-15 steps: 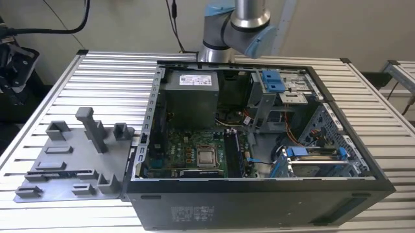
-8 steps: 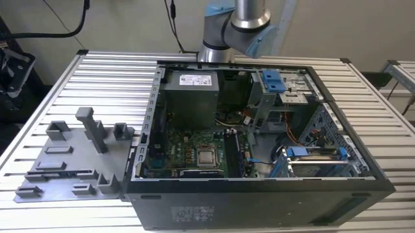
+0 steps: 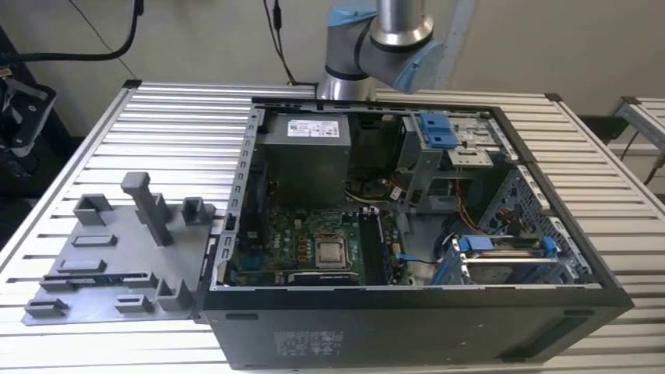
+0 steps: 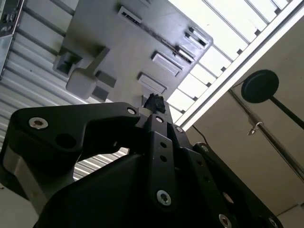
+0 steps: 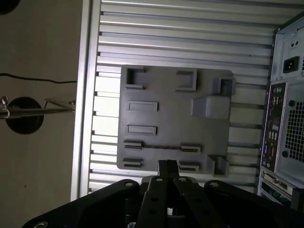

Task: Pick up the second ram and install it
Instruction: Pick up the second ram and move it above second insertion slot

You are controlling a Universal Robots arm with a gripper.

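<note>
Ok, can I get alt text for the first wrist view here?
Looking down past the black gripper, its fingers together with nothing between them, onto a flat grey holder tray with raised slots and a blocky post, lying on a slatted metal table. The back panel of a computer case, with its ports and vent, stands beside the tray.

Matt grey plastic tray [image 5: 171, 118]

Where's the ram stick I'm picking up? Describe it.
Beside the open computer case, on the exterior view's left, lies a grey holder tray. The second ram stands on edge between its clips: a thin dark strip among all-grey plastic.
</note>
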